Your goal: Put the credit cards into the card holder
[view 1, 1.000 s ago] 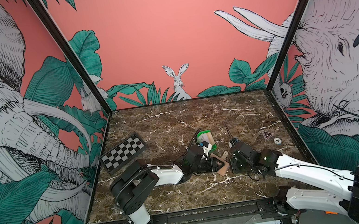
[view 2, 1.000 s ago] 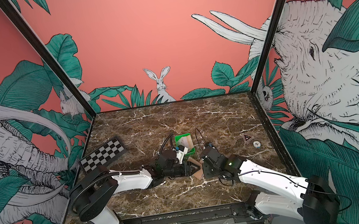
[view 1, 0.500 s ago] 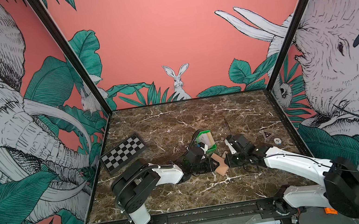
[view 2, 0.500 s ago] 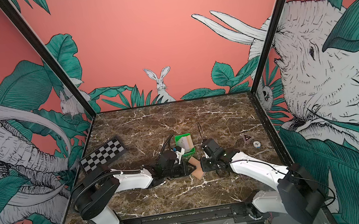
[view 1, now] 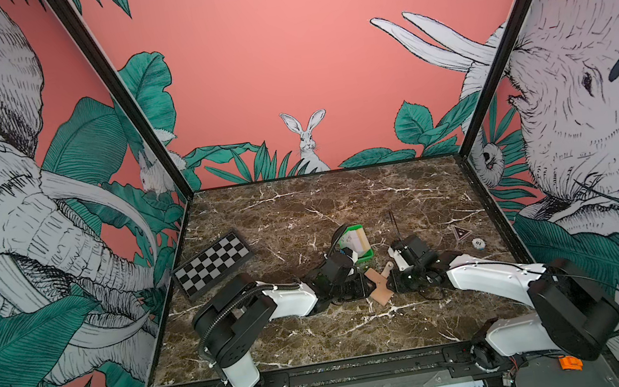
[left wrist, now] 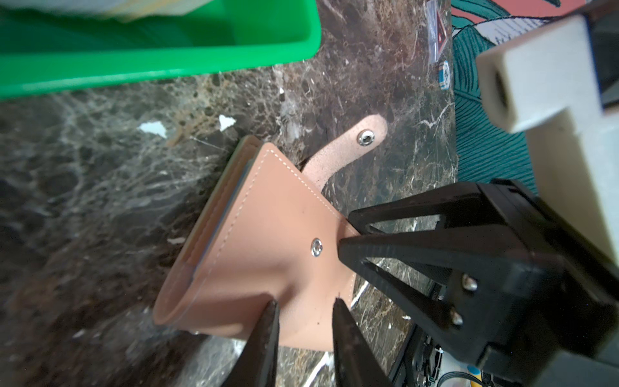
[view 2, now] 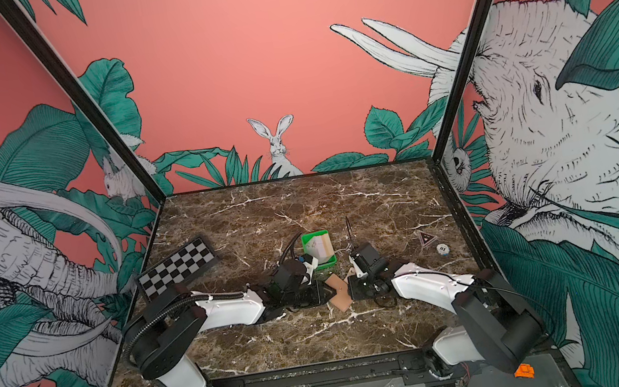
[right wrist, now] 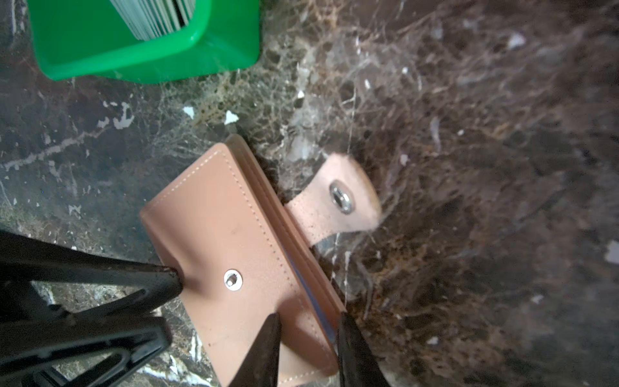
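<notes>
**A:** In the middle of the marble table (view 1: pixel 302 212), just this side of the green tray (view 1: pixel 368 255), is that the card holder (view 1: pixel 379 288)?

**B:** Yes. It's folded, strap (right wrist: pixel 338 201) unsnapped, lying between the arms. The credit cards (view 1: pixel 357 239) stand in the tray.

**A:** Is it held?

**B:** The left gripper (left wrist: pixel 303 306) straddles the spine side and the right gripper (right wrist: pixel 308 320) the open edge. Both have jaws partly apart. I can't tell if either bites.

**A:** How will it handle?

**B:** Light and floppy, I'd guess, with slick covers. Pin the spine and pinch one cover by its stitched edge.
</notes>
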